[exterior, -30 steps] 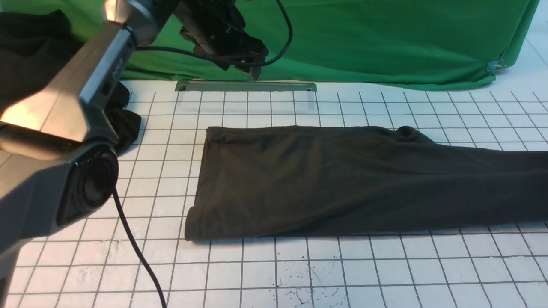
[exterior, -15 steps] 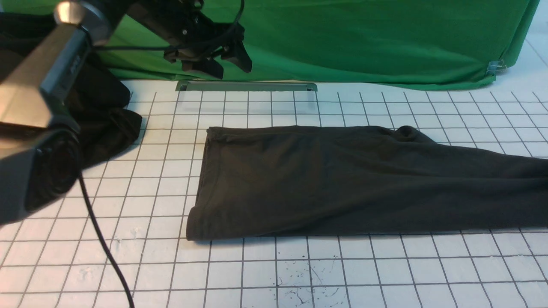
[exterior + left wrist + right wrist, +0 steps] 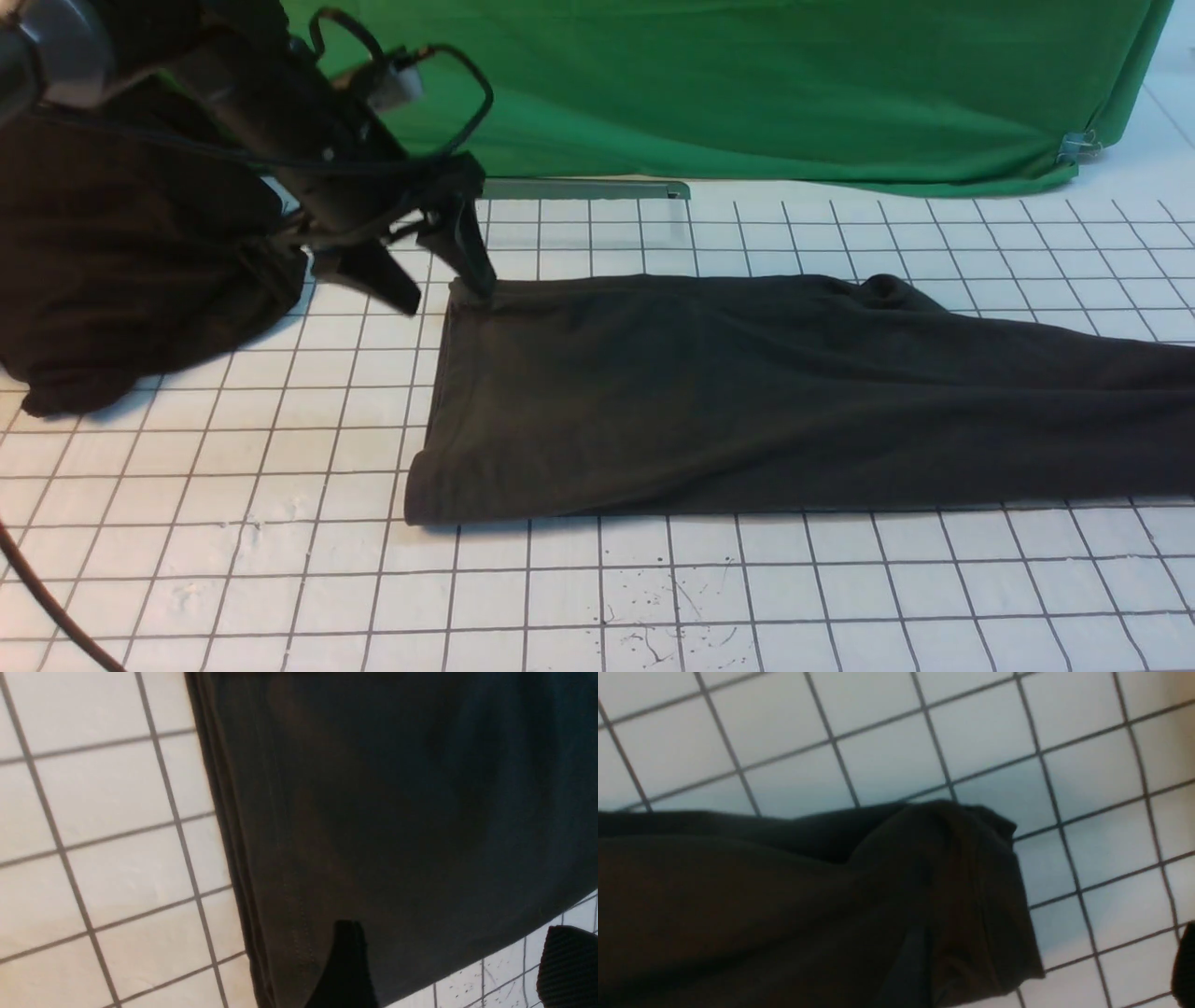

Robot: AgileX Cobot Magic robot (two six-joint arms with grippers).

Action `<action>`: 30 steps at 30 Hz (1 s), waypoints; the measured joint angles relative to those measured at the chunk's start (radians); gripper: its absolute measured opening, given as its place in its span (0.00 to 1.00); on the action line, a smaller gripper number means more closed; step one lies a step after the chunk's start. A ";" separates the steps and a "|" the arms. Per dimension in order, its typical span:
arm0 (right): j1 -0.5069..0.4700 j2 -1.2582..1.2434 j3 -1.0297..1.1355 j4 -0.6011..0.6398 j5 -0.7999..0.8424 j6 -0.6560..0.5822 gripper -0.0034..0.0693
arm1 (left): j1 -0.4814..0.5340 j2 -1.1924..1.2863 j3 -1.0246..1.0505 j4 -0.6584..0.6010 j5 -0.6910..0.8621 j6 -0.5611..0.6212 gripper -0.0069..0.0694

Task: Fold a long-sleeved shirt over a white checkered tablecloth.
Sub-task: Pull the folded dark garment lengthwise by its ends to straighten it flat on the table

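The long-sleeved shirt (image 3: 728,392) lies flat as a long charcoal strip on the white checkered tablecloth (image 3: 653,579), running off the right edge. No logo shows. My left gripper (image 3: 446,294) is open at the shirt's far left corner, one fingertip (image 3: 481,280) on the hem and the other over bare tablecloth. In the left wrist view the left gripper (image 3: 458,970) straddles the shirt (image 3: 397,812) edge. My right gripper (image 3: 1048,970) is outside the front view. Its wrist view shows it open, hovering over a bunched end of the shirt (image 3: 962,882).
A deeper-black bundle of cloth (image 3: 121,280) sits at the far left, just behind my left arm. A green backdrop (image 3: 794,93) closes off the back, with a grey metal bar (image 3: 597,189) at its foot. Ink specks (image 3: 653,639) mark the near squares.
My left arm has swung down and leftwards from high at the back to the shirt's far left corner, uncovering the black bundle. The shirt's right end has shifted slightly toward the front; the rest has not moved.
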 joint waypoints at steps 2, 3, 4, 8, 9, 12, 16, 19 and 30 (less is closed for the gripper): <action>0.000 0.000 0.039 0.004 0.005 -0.012 0.99 | -0.001 0.002 0.023 0.006 -0.012 0.005 0.74; 0.000 0.001 0.043 0.005 0.005 -0.012 0.99 | -0.001 0.003 0.027 0.009 -0.017 0.005 0.74; -0.001 0.007 0.080 0.005 0.004 -0.016 0.99 | -0.001 0.007 0.038 0.013 -0.028 0.008 0.74; -0.001 0.030 0.105 0.005 -0.017 -0.021 0.98 | -0.001 0.011 0.042 0.013 -0.047 0.012 0.74; -0.001 0.040 0.106 0.003 -0.026 -0.025 0.98 | -0.001 0.011 0.042 0.013 -0.054 0.012 0.74; -0.001 0.069 0.106 -0.021 -0.052 -0.033 0.98 | -0.001 0.011 0.042 0.011 -0.071 0.012 0.74; -0.001 0.119 0.107 -0.041 -0.086 -0.043 0.96 | -0.001 0.011 0.042 0.011 -0.074 0.012 0.74; -0.001 0.145 0.107 -0.037 -0.103 -0.069 0.91 | -0.001 0.012 0.042 0.010 -0.074 0.014 0.74; -0.001 0.156 0.104 0.063 -0.096 -0.150 0.33 | -0.001 0.012 0.042 0.011 -0.078 0.018 0.74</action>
